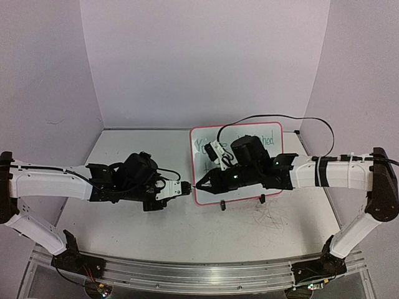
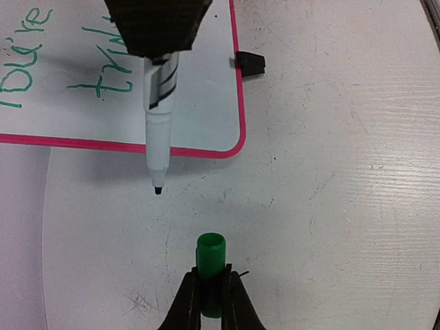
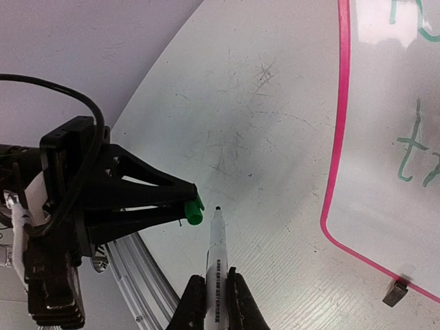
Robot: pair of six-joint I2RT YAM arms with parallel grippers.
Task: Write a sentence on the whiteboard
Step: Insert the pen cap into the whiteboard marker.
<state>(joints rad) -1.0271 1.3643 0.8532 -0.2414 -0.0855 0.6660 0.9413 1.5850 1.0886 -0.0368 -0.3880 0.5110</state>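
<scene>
Soft, even light from overhead, with a violet cast on the walls [image 1: 187, 62]. The whiteboard [image 1: 249, 131] glares a little, so its green writing [image 1: 206, 148] looks washed out from above. Shadows on the worktop [image 1: 124, 230] are faint; wrist views seem sharp.

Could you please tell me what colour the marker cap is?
Green; the cap shows best in the left wrist view.

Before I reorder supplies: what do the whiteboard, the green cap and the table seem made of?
The whiteboard: glossy coated panel, judging by its sheen, pink frame probably plastic. The green cap: smooth moulded plastic, likely. The table: seemingly white-painted wood, with grain lines and scuffs.
</scene>
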